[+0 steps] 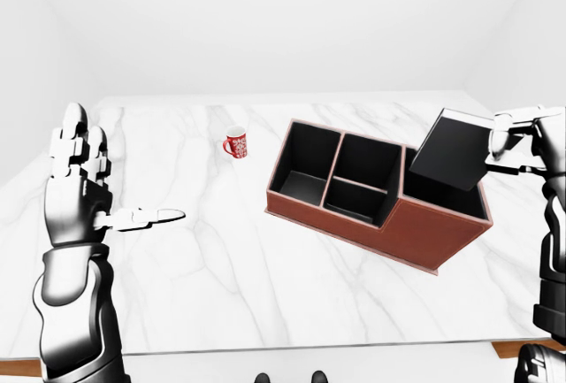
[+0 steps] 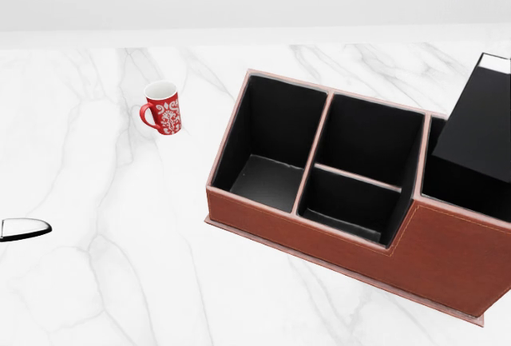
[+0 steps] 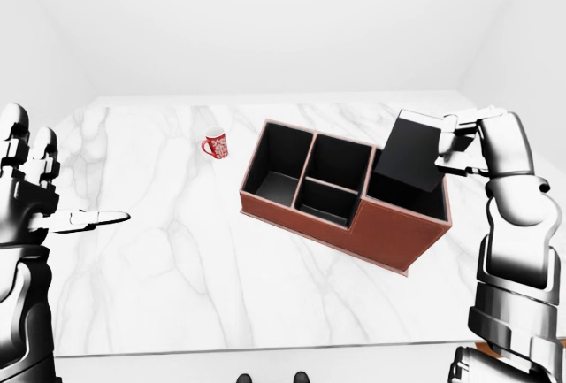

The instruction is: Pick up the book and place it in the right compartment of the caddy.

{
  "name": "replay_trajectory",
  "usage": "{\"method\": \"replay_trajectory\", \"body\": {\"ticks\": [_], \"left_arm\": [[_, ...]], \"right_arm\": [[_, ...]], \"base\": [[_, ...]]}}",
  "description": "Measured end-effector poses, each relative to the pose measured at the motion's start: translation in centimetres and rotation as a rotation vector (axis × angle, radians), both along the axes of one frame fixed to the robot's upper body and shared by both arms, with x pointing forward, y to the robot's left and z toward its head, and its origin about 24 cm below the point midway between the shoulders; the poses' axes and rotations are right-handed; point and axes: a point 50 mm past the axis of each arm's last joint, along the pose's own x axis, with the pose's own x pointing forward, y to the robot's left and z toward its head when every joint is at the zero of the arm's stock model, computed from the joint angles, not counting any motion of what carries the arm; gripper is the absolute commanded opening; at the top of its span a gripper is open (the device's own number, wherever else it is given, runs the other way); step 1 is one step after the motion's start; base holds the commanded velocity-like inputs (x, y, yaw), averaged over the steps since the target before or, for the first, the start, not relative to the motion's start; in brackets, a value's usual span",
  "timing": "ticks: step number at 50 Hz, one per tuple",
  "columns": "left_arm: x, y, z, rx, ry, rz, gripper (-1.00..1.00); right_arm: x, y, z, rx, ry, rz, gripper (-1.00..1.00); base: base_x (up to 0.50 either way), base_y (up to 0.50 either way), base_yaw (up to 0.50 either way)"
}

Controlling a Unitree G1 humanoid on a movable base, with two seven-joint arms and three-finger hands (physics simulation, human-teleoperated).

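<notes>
Right-eye view, right hand [image 3: 467,142] clamped on tilted book [image 3: 409,162], lower corner visible above caddy [image 3: 398,233]

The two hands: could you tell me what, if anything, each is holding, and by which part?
The right hand grips the black book by its upper right corner, tilted over the caddy. The left hand is open and empty.

Head view: steep downward look, close in, filled by the caddy [image 2: 319,194], a red mug [image 2: 162,107] and bare marble surface [image 2: 96,282]; caddy's right end cropped at the picture's edge. Left-eye and right-eye views: higher, wider, taking in the whole surface, both arms and the white walls behind. Shared by all three: caddy and mug. Between the eye pair, near-identical scene, contents shifted leftward in the right-eye view.
</notes>
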Motion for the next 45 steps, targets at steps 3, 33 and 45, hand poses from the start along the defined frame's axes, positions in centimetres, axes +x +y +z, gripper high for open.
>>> {"method": "replay_trajectory", "body": {"ticks": [3, 33, 45], "left_arm": [[0.0, 0.0, 0.0, 0.001, -0.001, 0.000, 1.00], [0.0, -0.1, 0.0, 0.002, 0.000, -0.001, 1.00], [0.0, 0.0, 0.0, 0.002, -0.001, -0.001, 1.00]], "right_arm": [[0.0, 0.0, -0.1, 0.004, 0.002, 0.002, -1.00], [0.2, -0.1, -1.2, 0.017, 0.036, -0.012, -1.00], [0.3, 0.0, -1.7, 0.034, 0.048, -0.009, -1.00]], "base": [[0.00, 0.00, 0.00], [0.00, 0.00, 0.00], [0.00, 0.00, 0.00]]}}
